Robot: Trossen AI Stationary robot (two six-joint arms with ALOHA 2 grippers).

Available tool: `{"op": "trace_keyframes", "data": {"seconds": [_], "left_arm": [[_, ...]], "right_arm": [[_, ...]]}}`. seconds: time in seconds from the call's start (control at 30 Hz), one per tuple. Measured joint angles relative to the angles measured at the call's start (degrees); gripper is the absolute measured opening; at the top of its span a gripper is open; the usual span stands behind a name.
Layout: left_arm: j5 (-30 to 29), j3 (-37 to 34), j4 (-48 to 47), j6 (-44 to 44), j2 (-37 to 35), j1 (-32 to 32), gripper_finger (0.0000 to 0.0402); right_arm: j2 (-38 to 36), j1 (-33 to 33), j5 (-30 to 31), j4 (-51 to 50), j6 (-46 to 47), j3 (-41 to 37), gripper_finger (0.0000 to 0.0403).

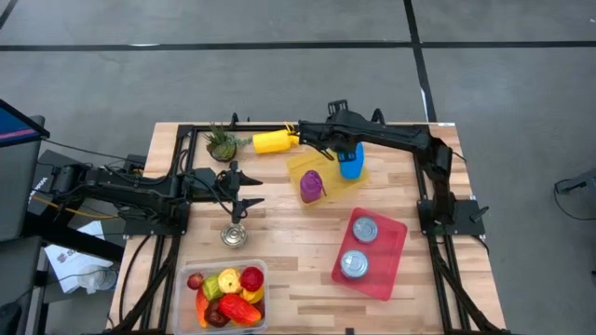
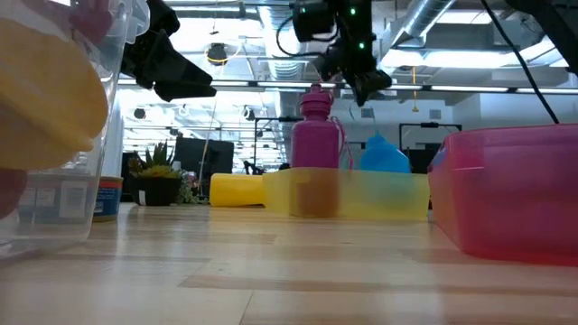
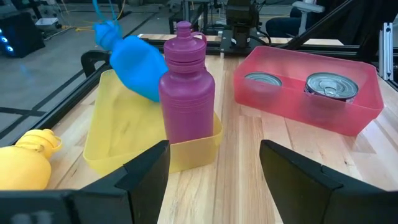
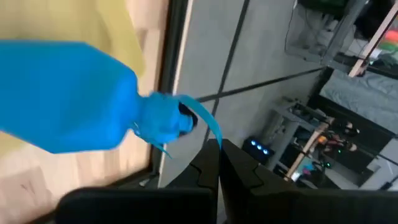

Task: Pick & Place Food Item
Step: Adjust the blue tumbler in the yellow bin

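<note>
if right gripper (image 4: 217,152), pinched on blue bottle (image 1: 351,166) strap, slips, bottle drops, may topple purple bottle (image 1: 312,185); left gripper (image 3: 214,168) hangs wide, empty.

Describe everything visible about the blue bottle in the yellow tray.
The blue bottle is smooth, plastic-looking, with a rounded body narrowing to a neck and cap that carries a thin blue carry loop. It is tilted, its base low in the yellow tray and its cap leaning up and out beyond the tray's edge. The purple bottle stands upright beside it in the same tray. The right gripper is at its cap end, fingers shut on the loop, gripping it.
</note>
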Motion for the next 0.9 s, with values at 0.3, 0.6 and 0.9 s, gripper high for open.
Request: {"op": "trace_keyframes", "data": {"seconds": [0.3, 0.6, 0.9], "left_arm": [[0.02, 0.0, -0.22, 0.07, 0.0, 0.01, 0.0241], [0.02, 0.0, -0.2, 0.09, 0.0, 0.02, 0.0241], [-0.28, 0.0, -0.2, 0.09, 0.0, 0.02, 0.0241]], "right_arm": [[0.02, 6.19, -2.39, -3.54, 4.73, 1.26, 0.0], [-1.23, 10.14, -6.76, -4.96, 13.33, 1.26, 0.0], [-3.67, 10.9, -6.67, -4.89, 22.53, 1.24, 0.0]]}}
